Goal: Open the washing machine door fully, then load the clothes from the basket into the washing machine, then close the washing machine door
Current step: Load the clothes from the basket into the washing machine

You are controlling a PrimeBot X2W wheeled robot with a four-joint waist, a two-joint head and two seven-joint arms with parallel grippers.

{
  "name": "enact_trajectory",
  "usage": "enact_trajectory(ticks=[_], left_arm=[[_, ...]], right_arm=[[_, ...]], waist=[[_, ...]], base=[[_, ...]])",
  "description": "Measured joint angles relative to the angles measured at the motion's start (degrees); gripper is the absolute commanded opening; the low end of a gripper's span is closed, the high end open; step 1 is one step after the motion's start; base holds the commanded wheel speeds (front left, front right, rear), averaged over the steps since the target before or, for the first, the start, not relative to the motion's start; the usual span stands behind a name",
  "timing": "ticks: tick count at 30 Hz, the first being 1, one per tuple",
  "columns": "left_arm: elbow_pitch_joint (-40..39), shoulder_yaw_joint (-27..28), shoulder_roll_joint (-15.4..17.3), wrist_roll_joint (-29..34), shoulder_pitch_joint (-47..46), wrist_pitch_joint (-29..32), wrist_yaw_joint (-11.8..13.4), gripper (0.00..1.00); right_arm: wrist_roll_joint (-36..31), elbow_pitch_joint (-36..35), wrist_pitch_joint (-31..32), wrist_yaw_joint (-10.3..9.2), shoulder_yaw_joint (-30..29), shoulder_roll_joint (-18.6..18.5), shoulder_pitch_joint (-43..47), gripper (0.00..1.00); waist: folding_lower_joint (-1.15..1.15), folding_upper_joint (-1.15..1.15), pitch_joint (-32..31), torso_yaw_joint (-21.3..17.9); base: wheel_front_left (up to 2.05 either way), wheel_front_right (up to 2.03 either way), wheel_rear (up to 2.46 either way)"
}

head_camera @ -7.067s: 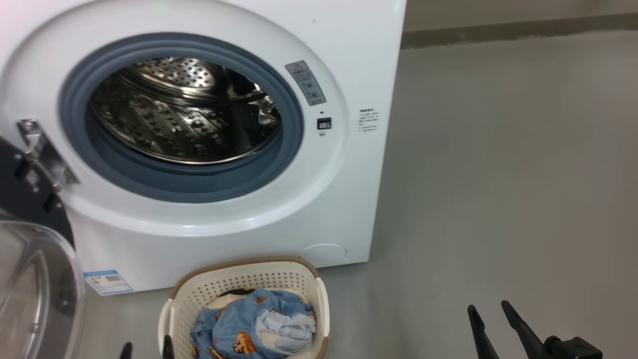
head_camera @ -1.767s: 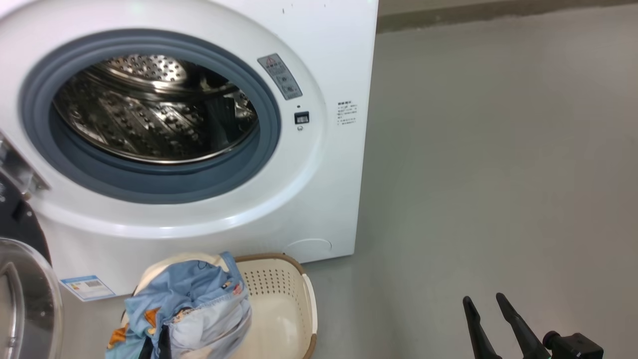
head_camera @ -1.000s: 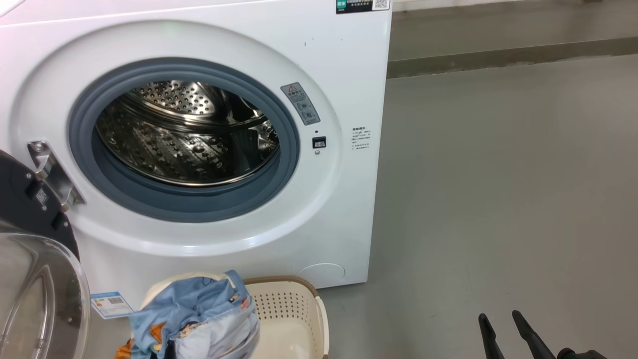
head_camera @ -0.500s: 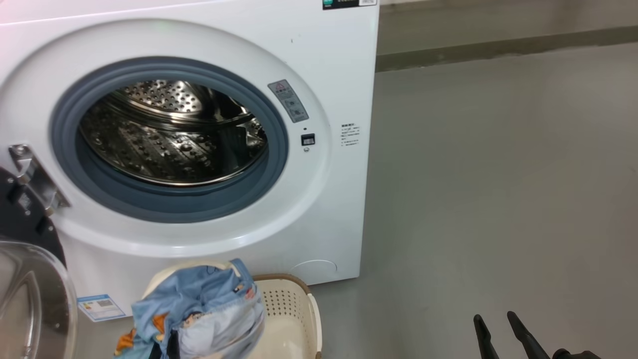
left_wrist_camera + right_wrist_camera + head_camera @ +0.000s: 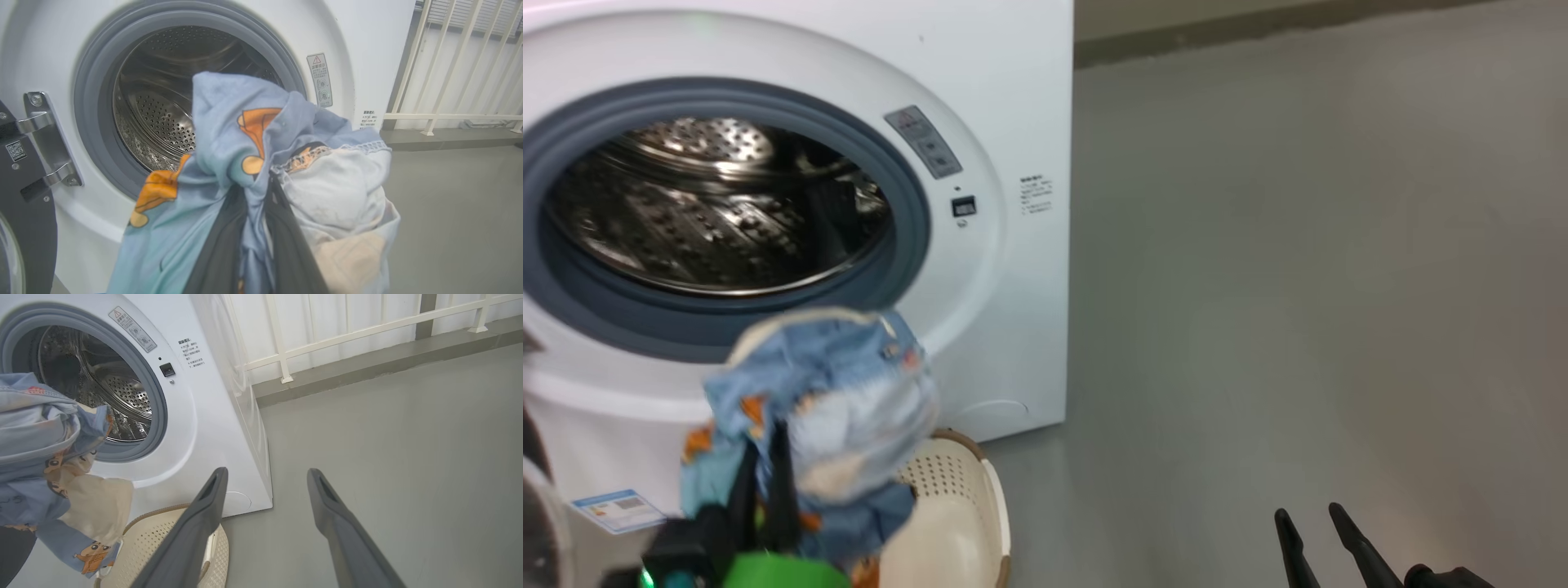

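Right, the left gripper point(image 5: 766, 441) has its two dark fingers pinched nearly together on the clothes point(image 5: 825, 384), the blue bear-print fabric bunched between them; the bundle hangs in the air above the basket point(image 5: 947, 478), just in front of the lower lip of the washing machine point(image 5: 1013, 122); its long axis runs up and down, the folded top pointing towards the open mouth, the beige and pale pieces drooping on the right side; from the left wrist the clothes point(image 5: 245, 134) sit squarely before the steel drum point(image 5: 163, 114), fingers point(image 5: 220, 245) buried in the cloth; the washing machine door point(image 5: 24, 237) stands swung open at the left, hinge side against the cabinet; the grey gasket point(image 5: 911, 220) rings the opening, which faces the near side; the basket sits on the floor point(image 5: 1298, 286) at the foot of the machine, partly hidden behind the bundle; over on the right, the right gripper point(image 5: 1308, 513) hangs low above bare floor, well apart from everything, fingers spread wide and holding nothing.
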Motion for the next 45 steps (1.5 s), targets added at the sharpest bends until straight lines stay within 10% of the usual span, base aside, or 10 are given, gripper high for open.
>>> enact_trajectory(ticks=[21, 45], left_arm=[[21.7, 10.7, 10.9, 3.8, -32.2, -0.4, -0.6, 0.00], [47.4, 9.9, 23.7, 8.2, -66.4, -0.4, -2.6, 0.00]], right_arm=[[4.6, -0.5, 0.0, 0.00, 5.8, 0.6, -7.5, 1.00], [7.3, -1.3, 0.0, 0.00, 14.6, 0.7, -12.5, 1.00]], waist=[[0.00, 0.00, 13.9, -9.6], [0.00, 0.00, 29.9, -16.4]], base=[[0.00, 0.00, 0.00], [0.00, 0.00, 0.00]])
